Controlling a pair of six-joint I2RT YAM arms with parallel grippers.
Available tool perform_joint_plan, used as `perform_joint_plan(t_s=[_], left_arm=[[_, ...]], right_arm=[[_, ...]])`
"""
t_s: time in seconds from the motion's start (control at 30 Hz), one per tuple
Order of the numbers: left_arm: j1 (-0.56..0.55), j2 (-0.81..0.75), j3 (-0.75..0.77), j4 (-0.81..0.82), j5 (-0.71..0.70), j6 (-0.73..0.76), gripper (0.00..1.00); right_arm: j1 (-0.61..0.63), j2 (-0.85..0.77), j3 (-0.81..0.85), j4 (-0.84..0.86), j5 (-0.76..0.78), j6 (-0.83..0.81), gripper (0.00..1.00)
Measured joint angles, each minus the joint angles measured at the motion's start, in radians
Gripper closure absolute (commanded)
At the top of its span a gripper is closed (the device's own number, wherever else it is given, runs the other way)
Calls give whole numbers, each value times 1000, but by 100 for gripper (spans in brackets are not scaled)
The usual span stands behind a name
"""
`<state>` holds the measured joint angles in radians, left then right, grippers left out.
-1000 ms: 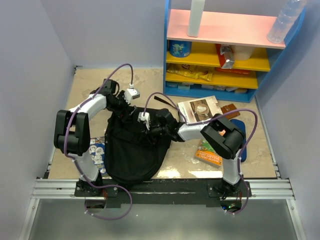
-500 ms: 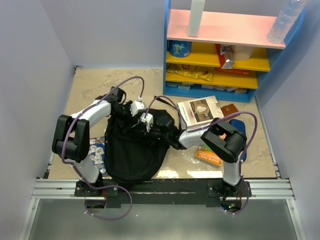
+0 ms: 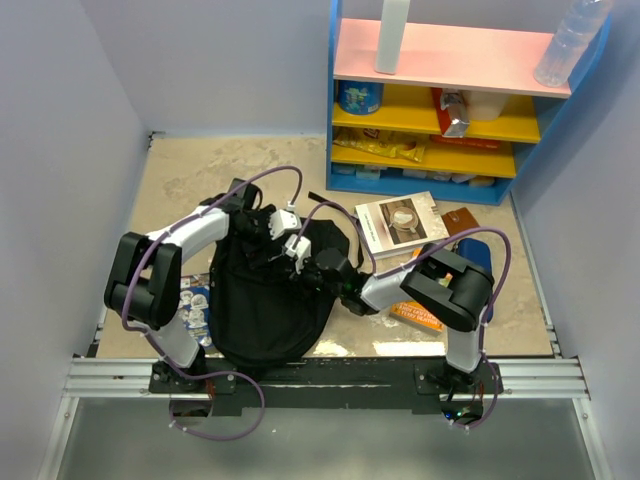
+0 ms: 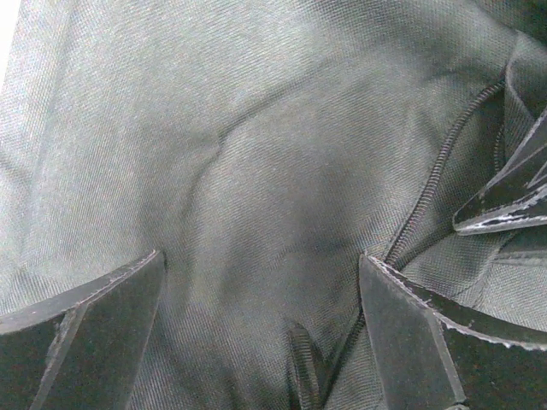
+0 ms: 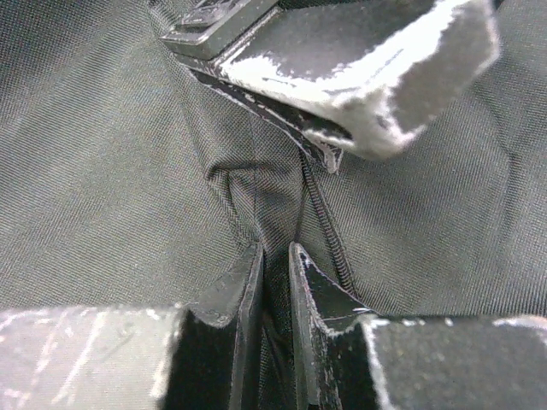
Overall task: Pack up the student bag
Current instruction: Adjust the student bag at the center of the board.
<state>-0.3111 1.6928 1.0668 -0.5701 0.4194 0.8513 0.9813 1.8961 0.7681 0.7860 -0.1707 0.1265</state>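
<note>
right gripper [image 5: 273,265] pinches student bag [image 3: 262,310] fold beside zipper [image 5: 323,213], bag's 12 o'clock | left gripper [image 4: 261,273] spread | risk: thin fold slips out

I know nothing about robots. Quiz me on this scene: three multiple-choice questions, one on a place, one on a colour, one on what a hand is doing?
1. Where is the black backpack? A on the table; B in a cardboard box; C hanging from a hook.
2. What colour is the top board of the shelf unit? A green; B pink; C white.
3. What is the right hand doing? A holding a bottle; B pinching the backpack's fabric; C wide open over bare table.
Answers: 1 A, it lies flat on the table; 2 B, pink above yellow shelves; 3 B, cloth is caught in it beside the zipper.
</note>
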Motion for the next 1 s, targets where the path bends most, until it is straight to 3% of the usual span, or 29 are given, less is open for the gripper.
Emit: perform_joint_plan(t_s=[0.23, 0.57, 0.87, 0.9, 0.97, 1.0], left_arm=[[-6, 10, 3, -30, 61, 97, 0], [-5, 108, 121, -187, 127, 249, 3], [-19, 109, 110, -197, 119, 204, 49], [-24, 105, 103, -189, 114, 189, 60], [-31, 98, 96, -170, 99, 169, 69], [-33, 98, 93, -159, 89, 156, 81]], right_arm=[[22, -20, -58, 64, 55, -2, 92], [61, -21, -80, 106, 132, -33, 94], [125, -52, -106, 115, 258, -87, 96], [130, -58, -109, 114, 268, -94, 96], [140, -66, -114, 114, 287, -102, 96], [144, -71, -116, 113, 295, -105, 96]])
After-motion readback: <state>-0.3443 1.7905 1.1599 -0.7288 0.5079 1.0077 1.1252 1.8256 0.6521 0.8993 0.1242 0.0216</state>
